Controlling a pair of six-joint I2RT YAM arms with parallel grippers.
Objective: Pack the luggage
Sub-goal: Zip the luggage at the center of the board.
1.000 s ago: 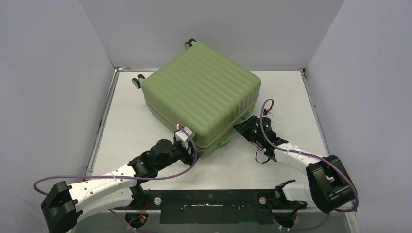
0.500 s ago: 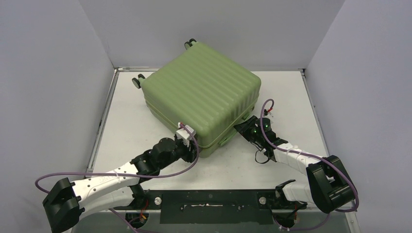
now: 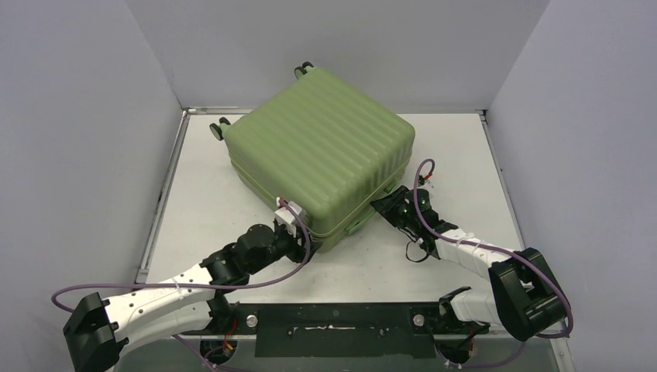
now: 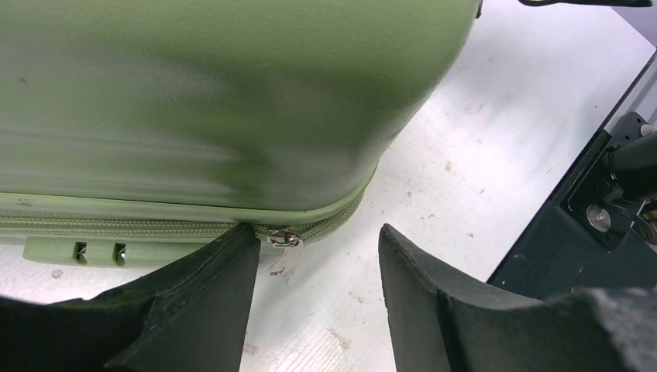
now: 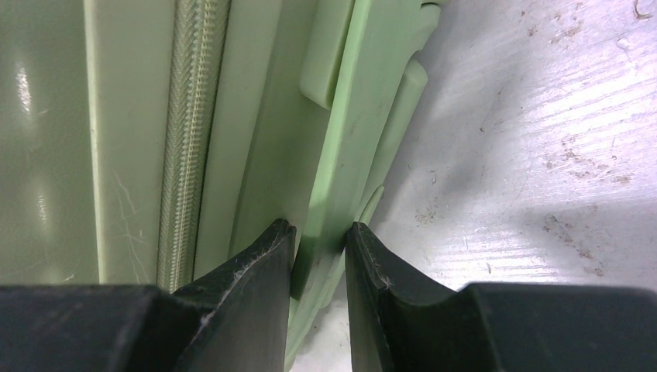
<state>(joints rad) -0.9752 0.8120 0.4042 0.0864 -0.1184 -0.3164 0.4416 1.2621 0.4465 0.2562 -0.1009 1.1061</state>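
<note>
While the right tool (image 5: pixel 319 232) clamps a handle (image 5: pixel 349 139) on the shut luggage (image 3: pixel 325 155), the left tool (image 4: pixel 316 234) gapes around its zip pull (image 4: pixel 283 242); zipping looks unfinished.

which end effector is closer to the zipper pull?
Left. The left end effector, open, has the zipper pull between its fingertips at the suitcase's near corner. The right end effector is clamped on the side handle, away from that corner.

Light-green ribbed luggage (image 3: pixel 325 147), silver zipper pull (image 4: pixel 283 239), black wheels (image 3: pixel 220 129), white table (image 3: pixel 457 151).
</note>
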